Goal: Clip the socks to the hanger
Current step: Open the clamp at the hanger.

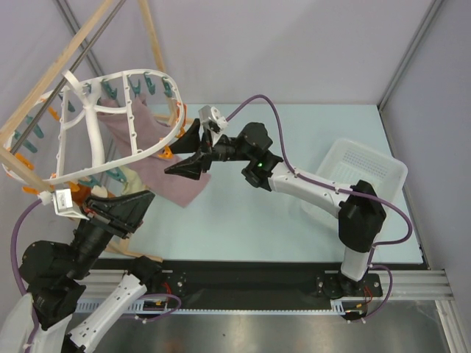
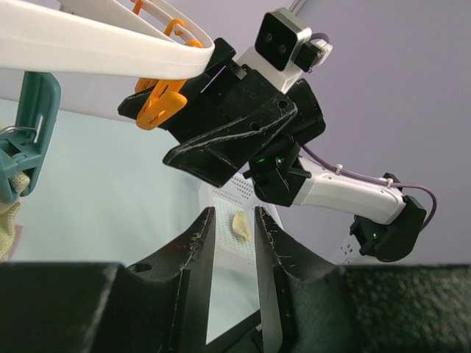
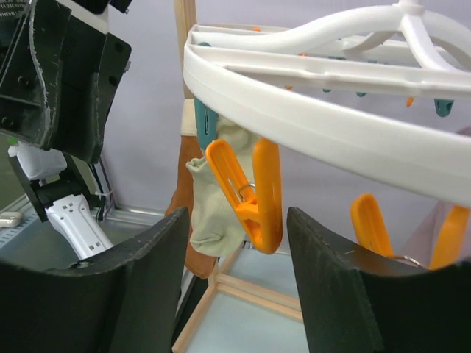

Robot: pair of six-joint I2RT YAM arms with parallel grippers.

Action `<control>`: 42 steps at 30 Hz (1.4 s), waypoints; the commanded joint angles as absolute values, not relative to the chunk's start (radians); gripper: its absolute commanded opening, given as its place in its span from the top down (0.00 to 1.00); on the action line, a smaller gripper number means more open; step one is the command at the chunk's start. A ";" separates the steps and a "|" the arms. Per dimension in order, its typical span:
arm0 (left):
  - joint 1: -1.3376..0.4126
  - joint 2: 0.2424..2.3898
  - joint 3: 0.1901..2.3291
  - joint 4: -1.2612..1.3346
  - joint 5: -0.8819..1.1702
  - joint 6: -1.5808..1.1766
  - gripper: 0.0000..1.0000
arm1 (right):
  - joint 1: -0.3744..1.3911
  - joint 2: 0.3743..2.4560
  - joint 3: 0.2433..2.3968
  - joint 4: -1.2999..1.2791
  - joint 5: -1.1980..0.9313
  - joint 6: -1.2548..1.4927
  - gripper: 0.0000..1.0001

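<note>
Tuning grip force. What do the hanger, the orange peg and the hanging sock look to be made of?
The hanger looks like moulded white plastic: smooth, slight sheen, rounded edges. The orange peg also looks like plastic, glossy with an even colour. The sock is soft pale fabric, matte, hanging limp and creased; the fibre can't be told.

White basket [image 1: 368,163] right, mauve cloth [image 1: 158,173] left
</note>
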State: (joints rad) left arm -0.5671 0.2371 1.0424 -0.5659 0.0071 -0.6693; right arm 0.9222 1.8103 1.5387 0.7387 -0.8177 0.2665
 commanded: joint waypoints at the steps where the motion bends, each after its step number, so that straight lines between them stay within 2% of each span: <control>1: -0.566 0.229 1.046 -0.569 0.018 -0.646 0.68 | 0.925 1.818 1.603 0.793 -0.821 0.299 0.41; 9: -0.568 0.229 1.055 -0.571 0.023 -0.653 0.68 | 0.931 1.838 1.634 0.773 -0.827 0.336 0.54; 12: -0.566 0.239 1.074 -0.574 0.025 -0.655 0.67 | 0.937 1.838 1.644 0.744 -0.825 0.337 0.66; 13: -0.566 0.244 1.081 -0.575 0.020 -0.655 0.67 | 0.940 1.836 1.644 0.738 -0.822 0.337 0.74; 18: -0.568 0.271 1.111 -0.591 0.002 -0.690 0.63 | 0.962 1.813 1.637 0.681 -0.786 0.318 0.81; 22: -0.568 0.313 1.140 -0.635 -0.070 -0.727 0.60 | 0.998 1.787 1.638 0.603 -0.723 0.288 1.00; 28: -0.566 0.382 1.195 -0.690 -0.133 -0.762 0.61 | 1.077 1.747 1.677 0.395 -0.503 0.213 1.00; 35: -0.568 0.388 1.229 -0.742 -0.228 -0.785 0.57 | 1.238 1.730 1.785 0.112 -0.056 0.008 1.00; 42: -0.566 0.376 1.261 -0.741 -0.278 -0.775 0.53 | 1.284 1.712 1.809 0.011 0.152 -0.060 1.00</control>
